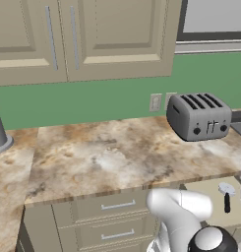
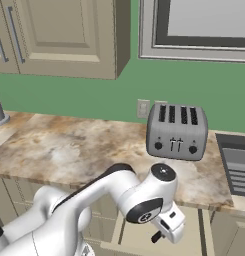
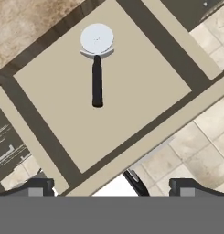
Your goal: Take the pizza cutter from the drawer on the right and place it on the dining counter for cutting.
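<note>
The narrow drawer (image 3: pixel 131 105) stands pulled open under the worktop, its beige floor bare but for the pizza cutter (image 3: pixel 97 64). The cutter lies flat, its pale round wheel toward the worktop and its black handle pointing at the hand. In the left base view the pizza cutter (image 1: pixel 226 195) lies in the open drawer (image 1: pixel 208 189) at the right edge. My gripper (image 3: pixel 113 185) hovers above the drawer's front edge, open, with nothing between its fingertips (image 3: pixel 38 185) and well apart from the cutter. My hand covers part of the drawer (image 2: pixel 134 237) in the right base view. The dining counter is out of view.
A silver toaster (image 1: pixel 198 116) stands on the marbled worktop (image 1: pixel 107 152) against the green backsplash. Wider beige drawers (image 1: pixel 112 206) sit left of the open one. Upper cabinets (image 1: pixel 82 34) hang overhead. A metal sink (image 2: pixel 236 167) lies right of the toaster. Tiled floor (image 3: pixel 195 151) shows below.
</note>
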{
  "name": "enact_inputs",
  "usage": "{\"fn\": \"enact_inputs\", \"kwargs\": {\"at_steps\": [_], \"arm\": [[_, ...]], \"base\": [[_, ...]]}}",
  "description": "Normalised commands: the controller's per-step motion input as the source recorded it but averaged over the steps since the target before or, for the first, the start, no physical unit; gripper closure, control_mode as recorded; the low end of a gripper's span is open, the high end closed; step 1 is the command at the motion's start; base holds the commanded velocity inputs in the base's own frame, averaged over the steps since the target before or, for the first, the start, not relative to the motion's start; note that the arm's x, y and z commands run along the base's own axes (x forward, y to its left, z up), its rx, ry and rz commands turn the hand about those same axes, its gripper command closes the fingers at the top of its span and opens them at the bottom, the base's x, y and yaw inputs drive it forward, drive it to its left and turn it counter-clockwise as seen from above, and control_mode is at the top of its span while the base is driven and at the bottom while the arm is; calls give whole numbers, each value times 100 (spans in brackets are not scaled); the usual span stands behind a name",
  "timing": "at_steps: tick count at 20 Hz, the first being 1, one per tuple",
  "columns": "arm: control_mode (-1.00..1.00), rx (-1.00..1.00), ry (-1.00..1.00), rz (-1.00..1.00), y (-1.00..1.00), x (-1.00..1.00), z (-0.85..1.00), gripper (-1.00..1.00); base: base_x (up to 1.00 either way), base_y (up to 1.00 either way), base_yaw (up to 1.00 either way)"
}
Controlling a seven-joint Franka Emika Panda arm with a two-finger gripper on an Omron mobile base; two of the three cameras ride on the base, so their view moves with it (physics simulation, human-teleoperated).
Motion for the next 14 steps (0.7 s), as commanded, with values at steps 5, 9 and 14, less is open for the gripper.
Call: {"fn": "enact_inputs", "kwargs": {"at_steps": [5,9,14], "arm": [[-100,0,0,0,9,0,-16,-100],[-100,0,0,0,6,0,-11,-100],[-100,0,0,0,0,0,-6,-100]], "base": [[0,0,0],[0,0,0],[0,0,0]]}}
